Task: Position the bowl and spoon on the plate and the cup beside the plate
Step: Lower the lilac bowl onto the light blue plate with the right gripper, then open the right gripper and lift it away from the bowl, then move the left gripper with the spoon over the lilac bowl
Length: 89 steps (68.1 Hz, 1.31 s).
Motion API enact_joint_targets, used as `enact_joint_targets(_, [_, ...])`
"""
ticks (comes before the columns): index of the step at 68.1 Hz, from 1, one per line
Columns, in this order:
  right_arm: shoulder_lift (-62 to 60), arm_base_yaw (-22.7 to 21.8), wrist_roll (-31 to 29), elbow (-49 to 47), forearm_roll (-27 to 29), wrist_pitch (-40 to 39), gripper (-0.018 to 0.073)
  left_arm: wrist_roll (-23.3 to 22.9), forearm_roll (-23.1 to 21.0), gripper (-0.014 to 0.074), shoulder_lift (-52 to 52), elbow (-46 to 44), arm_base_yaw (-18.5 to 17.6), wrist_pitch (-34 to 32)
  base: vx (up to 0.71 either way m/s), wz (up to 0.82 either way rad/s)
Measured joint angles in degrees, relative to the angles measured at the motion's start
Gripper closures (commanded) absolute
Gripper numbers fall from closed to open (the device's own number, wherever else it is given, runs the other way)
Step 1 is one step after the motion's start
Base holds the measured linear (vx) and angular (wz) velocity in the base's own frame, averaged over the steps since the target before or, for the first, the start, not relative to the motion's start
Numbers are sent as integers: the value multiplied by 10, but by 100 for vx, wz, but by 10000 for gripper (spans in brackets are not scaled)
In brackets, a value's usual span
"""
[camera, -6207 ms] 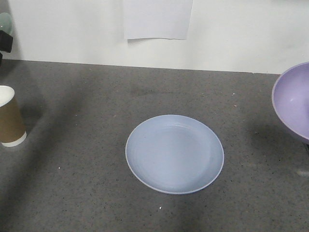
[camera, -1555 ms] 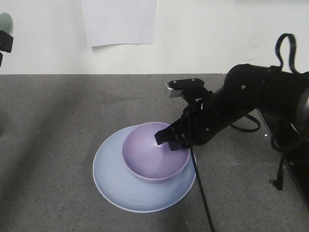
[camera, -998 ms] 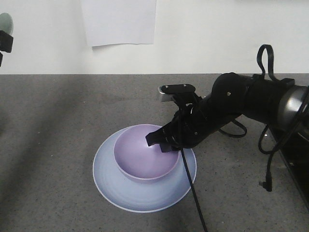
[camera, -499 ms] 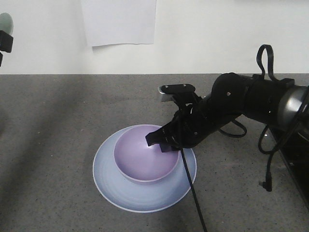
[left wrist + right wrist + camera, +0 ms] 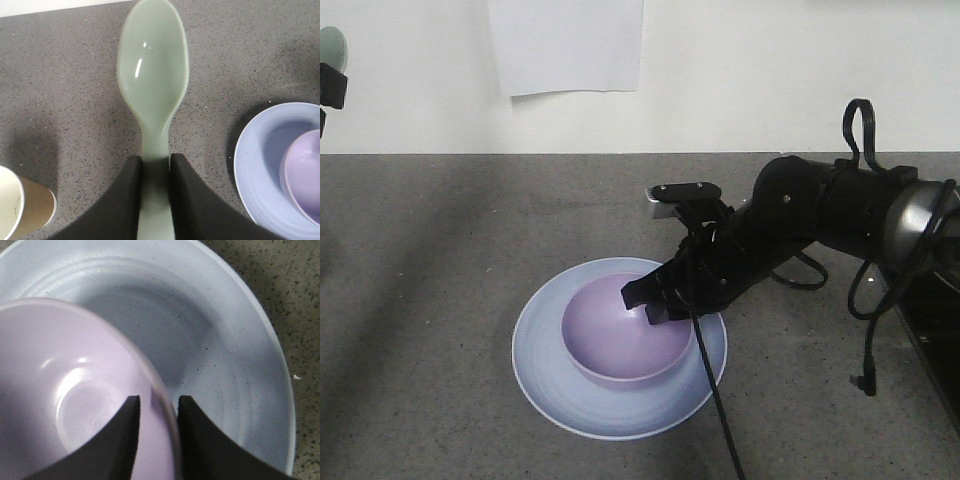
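The lavender bowl (image 5: 628,338) has been lowered onto the blue plate (image 5: 550,372), its rim still pinched by the right tool (image 5: 159,415), so release is judged due. The mint spoon (image 5: 152,70) is held clamped in the left tool (image 5: 156,170).

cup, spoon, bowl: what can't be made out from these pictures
The cup: left wrist view, cut off by the frame corner; absent from the front view.
The spoon: handle end hidden between the left gripper fingers.
The bowl: underside on the plate hidden by its own wall, right wrist view.
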Motion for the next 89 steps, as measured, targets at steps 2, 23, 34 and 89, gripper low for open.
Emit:
enact_joint_targets(2, [0, 0, 0, 0, 0, 0, 212, 0, 0, 603, 0, 0, 0, 0, 0, 0])
enact_joint_targets(23, [-16, 0, 1, 0, -3, -16, 67, 0, 0, 603, 0, 0, 0, 0, 0, 0])
enact_joint_targets(34, [-47, -10, 11, 0, -23, -11, 67, 0, 0, 603, 0, 0, 0, 0, 0, 0])
enact_joint_targets(89, [-322, -106, 30, 0, -102, 129, 69, 72, -79, 604, 0, 0, 0, 0, 0, 0])
